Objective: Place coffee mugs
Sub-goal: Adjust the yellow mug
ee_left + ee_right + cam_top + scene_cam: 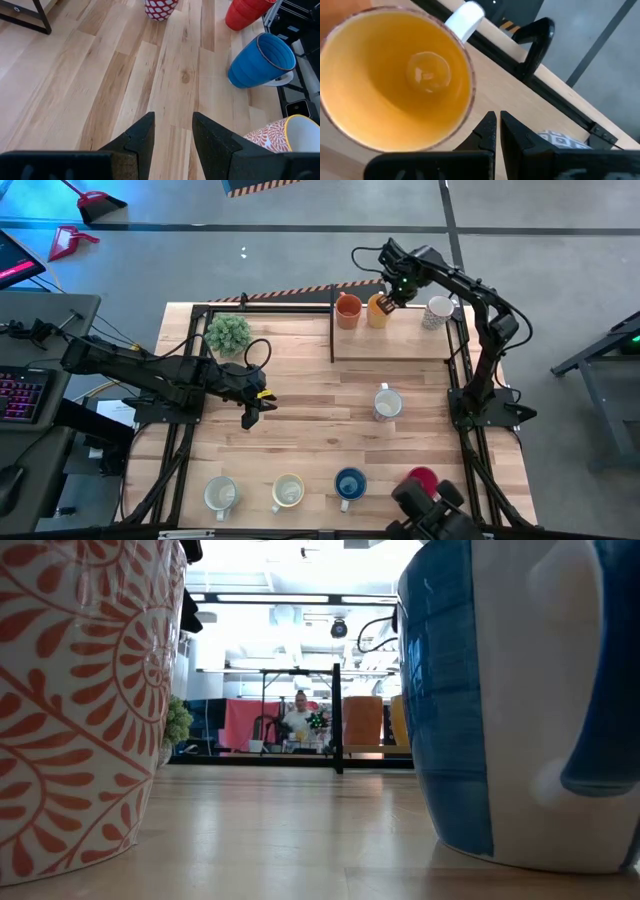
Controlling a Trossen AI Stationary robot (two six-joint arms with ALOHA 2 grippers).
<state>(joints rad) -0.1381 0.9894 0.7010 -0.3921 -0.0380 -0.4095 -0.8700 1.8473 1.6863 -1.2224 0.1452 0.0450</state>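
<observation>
Hovering just beside the yellow-orange mug on the raised shelf, right gripper sits pressed together, empty; careless retreat risks toppling it; left gripper waits spread mid-table.

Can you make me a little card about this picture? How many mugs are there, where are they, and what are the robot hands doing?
mugs in all: eight
on the raised shelf: orange mug, yellow mug, patterned white mug
middle of table: white mug
front row: red-patterned mug, cream mug, blue mug, red mug
left gripper: open, empty, over bare wood
right gripper: shut, empty, beside the yellow mug
also there: green plant
</observation>
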